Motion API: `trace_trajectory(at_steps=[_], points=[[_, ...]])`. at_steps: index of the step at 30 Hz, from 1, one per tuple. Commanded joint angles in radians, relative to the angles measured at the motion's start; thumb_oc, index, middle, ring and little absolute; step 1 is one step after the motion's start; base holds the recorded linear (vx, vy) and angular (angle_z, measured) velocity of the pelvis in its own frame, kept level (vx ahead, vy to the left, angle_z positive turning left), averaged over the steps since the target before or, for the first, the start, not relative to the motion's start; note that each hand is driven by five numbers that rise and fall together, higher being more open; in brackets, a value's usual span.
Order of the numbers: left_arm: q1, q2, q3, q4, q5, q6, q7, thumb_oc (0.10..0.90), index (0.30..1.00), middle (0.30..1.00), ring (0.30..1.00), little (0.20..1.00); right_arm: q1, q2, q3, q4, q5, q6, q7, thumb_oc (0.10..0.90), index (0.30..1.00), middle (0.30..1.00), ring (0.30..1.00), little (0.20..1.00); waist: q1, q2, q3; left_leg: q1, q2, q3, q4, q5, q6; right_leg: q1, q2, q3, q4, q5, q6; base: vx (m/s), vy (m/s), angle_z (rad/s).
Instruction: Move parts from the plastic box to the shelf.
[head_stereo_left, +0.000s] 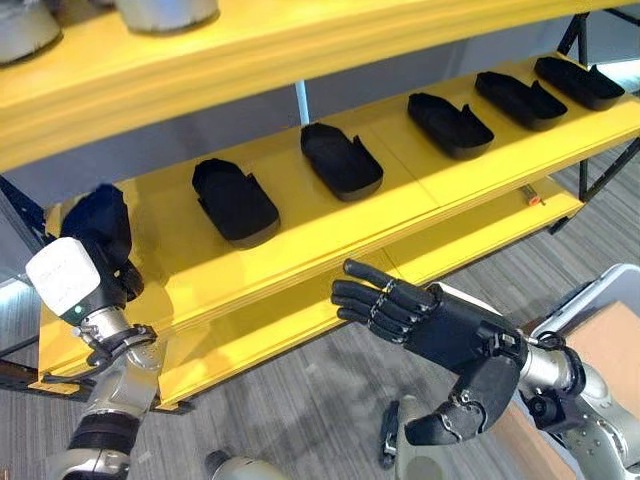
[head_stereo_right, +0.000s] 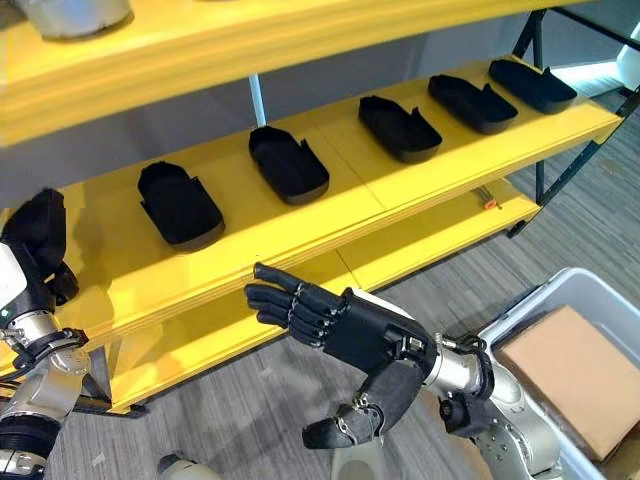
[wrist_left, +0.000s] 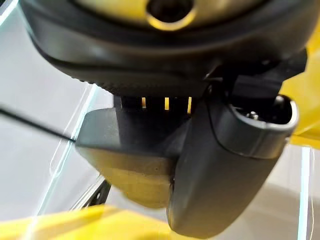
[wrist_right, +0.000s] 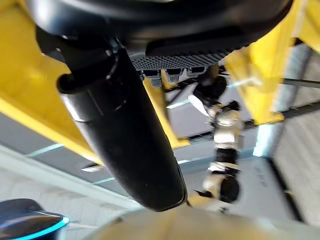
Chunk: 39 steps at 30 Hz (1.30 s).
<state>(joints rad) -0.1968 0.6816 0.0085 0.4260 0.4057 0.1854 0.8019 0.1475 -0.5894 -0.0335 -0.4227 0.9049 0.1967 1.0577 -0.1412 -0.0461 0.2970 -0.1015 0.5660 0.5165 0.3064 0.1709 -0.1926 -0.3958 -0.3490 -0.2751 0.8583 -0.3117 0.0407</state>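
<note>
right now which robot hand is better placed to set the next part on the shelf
The left robot hand. It is already up at the left end of the yellow shelf, wrapped around a black part. The right robot hand hangs open and empty below the shelf front.

A grey plank-patterned floor (head_stereo_left: 300, 420) runs under everything in view. On the top board of the yellow shelf (head_stereo_left: 300, 50) stand 2 grey metal cylinders, 1 towards the left (head_stereo_left: 165, 12) and 1 at the left edge (head_stereo_left: 20, 30), both cut off by the frame. Behind the shelf is a plain grey wall (head_stereo_left: 200, 130), with a white upright post (head_stereo_left: 302, 100) in front of it. A small item with an orange end (head_stereo_left: 533, 198) lies on the lowest board towards the right. A flat brown cardboard sheet (head_stereo_right: 570, 370) lies inside the plastic box (head_stereo_right: 545, 297) at the lower right.
</note>
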Motion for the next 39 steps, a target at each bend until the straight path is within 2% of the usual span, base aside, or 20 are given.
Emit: trace_trajectory(at_steps=[1,3,5,6,8,9,15,16,17,24,28,33,36,39], points=[[-0.021,0.098,0.156,-0.11,0.067,-0.023,0.049,0.4,0.3,0.3,0.3,0.3,-0.039,0.053,0.016,-0.095,0.112,-0.095,0.03,0.9,1.0,1.0,1.0,1.0,0.01,-0.006,-0.062,-0.01,0.088,-0.058,0.018,0.054,-0.046,0.116,0.068,-0.104,-0.057,-0.075,0.028,0.17,0.183,0.2],[-0.038,0.093,0.131,-0.111,0.077,-0.013,0.054,0.4,0.3,0.3,0.3,0.3,-0.048,0.052,0.03,-0.095,0.11,-0.092,0.022,0.9,1.0,1.0,1.0,1.0,0.011,-0.004,-0.06,-0.015,0.083,-0.057,0.024,0.046,-0.043,0.121,0.069,-0.105,-0.06,-0.074,0.033,0.14,0.193,0.2],[-0.068,0.091,0.092,-0.106,0.077,0.01,0.054,0.4,0.3,0.3,0.3,0.3,-0.063,0.061,0.049,-0.097,0.101,-0.078,0.001,0.9,1.0,1.0,1.0,1.0,0.015,0.005,-0.057,-0.023,0.056,-0.054,0.019,0.016,-0.037,0.13,0.062,-0.106,-0.074,-0.066,0.048,0.13,0.294,0.13],[-0.097,0.088,0.055,-0.086,0.068,0.007,0.078,0.4,0.3,0.3,0.3,0.3,-0.092,0.064,0.067,-0.092,0.083,-0.074,-0.022,0.9,1.0,1.0,1.0,1.0,0.02,0.012,-0.044,-0.044,0.031,-0.061,0.02,-0.008,-0.029,0.114,0.053,-0.095,-0.074,-0.055,0.059,0.03,0.279,0.07],[-0.125,0.088,0.03,-0.073,0.059,0.005,0.097,0.4,0.3,0.3,0.3,0.3,-0.114,0.062,0.082,-0.094,0.071,-0.076,-0.042,0.9,1.0,1.0,1.0,1.0,0.021,0.017,-0.031,-0.065,0.012,-0.067,0.019,-0.024,-0.024,0.095,0.048,-0.085,-0.071,-0.052,0.067,-0.06,0.267,0.1],[-0.15,0.096,0.01,-0.064,0.05,0.0,0.115,0.4,0.3,0.3,0.3,0.3,-0.139,0.056,0.096,-0.097,0.054,-0.083,-0.062,0.9,1.0,1.0,1.0,1.0,0.023,0.022,-0.009,-0.088,-0.008,-0.072,0.016,-0.041,-0.02,0.068,0.039,-0.072,-0.072,-0.043,0.077,-0.11,0.237,0.07],[-0.226,0.122,-0.043,-0.066,-0.006,0.018,0.169,0.4,0.3,0.3,0.3,0.3,-0.218,0.032,0.116,-0.103,0.027,-0.098,-0.101,0.9,1.0,1.0,1.0,1.0,0.028,0.028,0.064,-0.165,-0.046,-0.09,0.015,-0.065,-0.008,-0.019,0.014,-0.038,-0.07,-0.016,0.093,-0.13,0.169,0.05],[-0.237,0.127,-0.046,-0.066,-0.004,0.018,0.172,0.4,0.3,0.3,0.3,0.3,-0.227,0.03,0.119,-0.105,0.025,-0.1,-0.107,0.9,1.0,1.0,1.0,1.0,0.031,0.032,0.073,-0.185,-0.04,-0.085,0.011,-0.046,0.006,-0.036,0.02,-0.044,-0.07,-0.002,0.08,-0.07,0.083,0.03],[-0.244,0.131,-0.05,-0.07,0.001,0.019,0.169,0.4,0.3,0.3,0.3,0.3,-0.229,0.025,0.119,-0.105,0.026,-0.104,-0.109,0.9,1.0,1.0,1.0,1.0,0.03,0.027,0.078,-0.191,-0.046,-0.099,0.026,-0.061,-0.008,-0.035,0.014,-0.034,-0.059,-0.021,0.09,-0.03,0.046,0.0],[-0.321,0.157,-0.107,-0.066,0.062,0.029,0.142,0.4,0.3,0.3,0.3,0.3,-0.239,0.007,0.113,-0.104,0.049,-0.112,-0.104,0.9,1.0,1.0,1.0,1.0,0.022,0.013,0.105,-0.255,-0.031,-0.117,0.07,-0.055,-0.01,-0.075,0.009,-0.033,-0.023,-0.037,0.08,0.0,-0.007,0.04],[-0.379,0.169,-0.172,-0.061,0.111,0.022,0.153,0.4,0.3,0.3,0.3,0.3,-0.246,0.007,0.107,-0.091,0.056,-0.121,-0.096,0.9,1.0,1.0,1.0,1.0,0.015,0.006,0.122,-0.285,-0.023,-0.123,0.097,-0.054,-0.011,-0.097,0.013,-0.032,-0.006,-0.042,0.076,0.0,-0.033,0.03],[-0.408,0.176,-0.228,-0.082,0.157,0.023,0.137,0.4,0.3,0.3,0.3,0.3,-0.249,0.015,0.105,-0.078,0.052,-0.127,-0.088,0.9,1.0,1.0,1.0,1.0,0.011,0.007,0.136,-0.3,-0.018,-0.13,0.118,-0.056,-0.012,-0.107,0.014,-0.028,0.002,-0.046,0.074,0.0,-0.016,-0.01],[-0.426,0.161,-0.268,-0.101,0.178,0.076,0.122,0.4,0.3,0.3,0.3,0.3,-0.258,0.019,0.097,-0.065,0.05,-0.121,-0.078,0.9,1.0,1.0,1.0,1.0,0.006,0.009,0.143,-0.305,-0.017,-0.131,0.125,-0.058,-0.013,-0.11,0.01,-0.027,0.004,-0.046,0.075,0.0,0.0,0.0],[-0.442,0.172,-0.286,-0.092,0.172,0.08,0.118,0.4,0.3,0.3,0.3,0.3,-0.27,0.026,0.097,-0.064,0.047,-0.112,-0.082,0.9,1.0,1.0,1.0,1.0,0.008,0.016,0.146,-0.316,-0.013,-0.121,0.117,-0.042,0.003,-0.125,0.016,-0.03,0.0,-0.029,0.063,-0.06,0.012,-0.02]])
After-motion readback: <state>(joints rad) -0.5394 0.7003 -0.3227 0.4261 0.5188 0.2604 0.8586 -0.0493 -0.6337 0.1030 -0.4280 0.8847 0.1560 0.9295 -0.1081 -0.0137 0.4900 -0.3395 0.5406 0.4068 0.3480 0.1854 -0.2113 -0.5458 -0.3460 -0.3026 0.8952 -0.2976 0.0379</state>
